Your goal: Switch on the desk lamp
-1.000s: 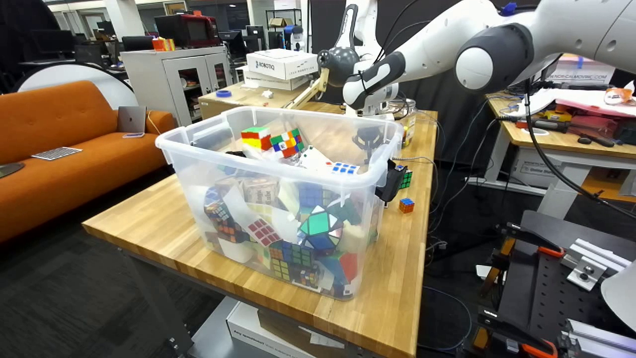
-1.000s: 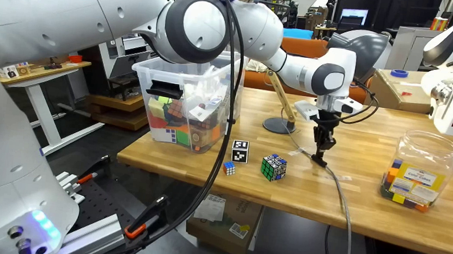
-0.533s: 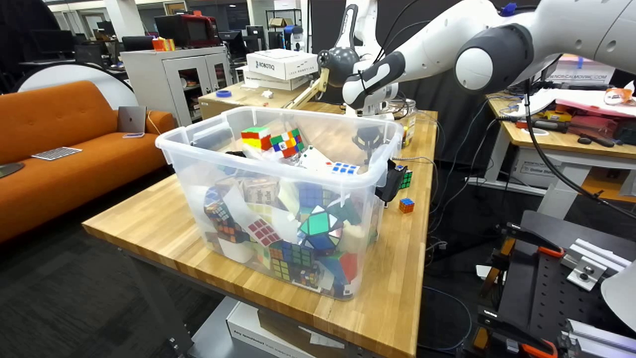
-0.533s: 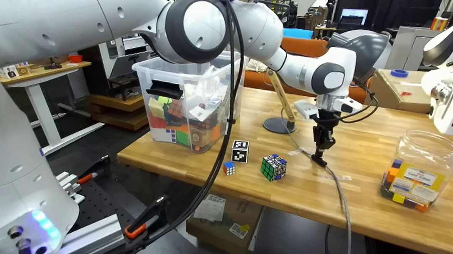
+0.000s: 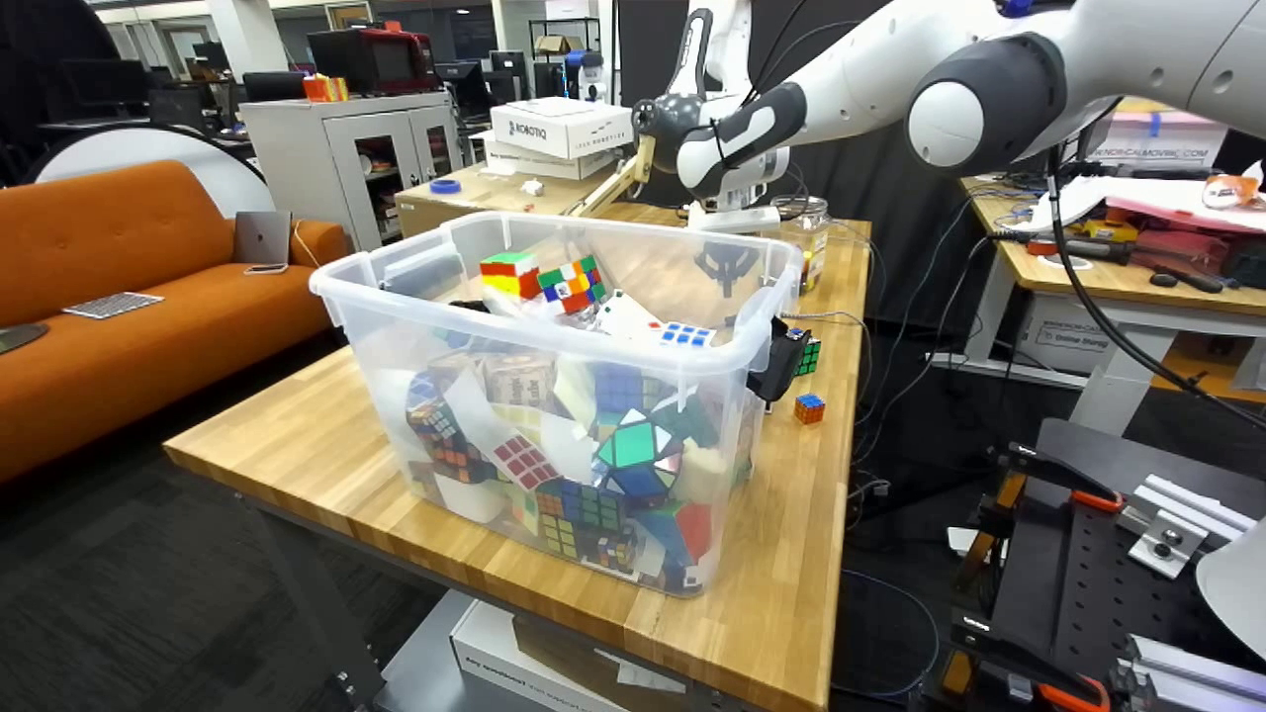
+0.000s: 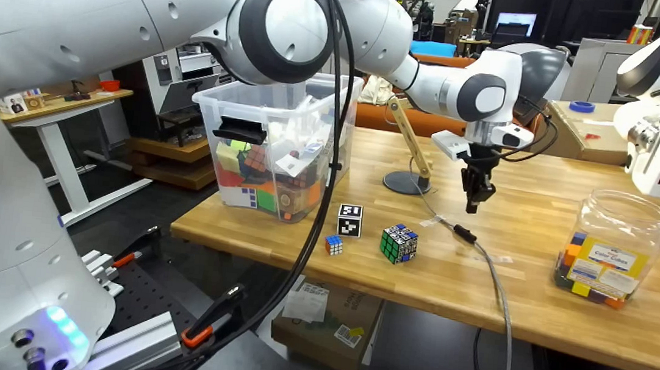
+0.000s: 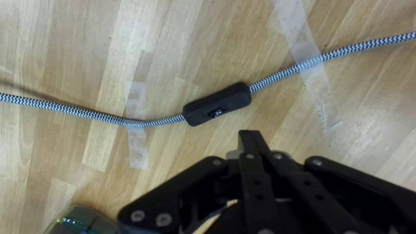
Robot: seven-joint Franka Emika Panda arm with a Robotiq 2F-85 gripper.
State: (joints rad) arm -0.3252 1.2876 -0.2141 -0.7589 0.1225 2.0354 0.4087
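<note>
The desk lamp has a wooden arm (image 6: 410, 138), a dark round base (image 6: 407, 182) and a dark grey head (image 6: 543, 66), partly hidden behind my wrist. Its head also shows in an exterior view (image 5: 682, 124). Whether it is lit I cannot tell. A black inline switch (image 7: 217, 104) on a patterned cord (image 7: 282, 75) lies on the table; it also shows in an exterior view (image 6: 465, 233). My gripper (image 7: 249, 131) is shut and empty, with its tips below the switch in the wrist view. In an exterior view my gripper (image 6: 472, 207) hangs above the table, apart from the switch.
A clear bin of cubes (image 5: 554, 341) stands on the table. Two loose cubes, a patterned one (image 6: 399, 244) and a small one (image 6: 333, 245), lie near a marker block (image 6: 349, 221). A clear jar (image 6: 612, 251) stands right of my gripper. Tape (image 7: 136, 125) crosses the cord.
My gripper has risen from the switch, where its tips were down at it half a second ago and before. The switch and cord lie in the same place.
</note>
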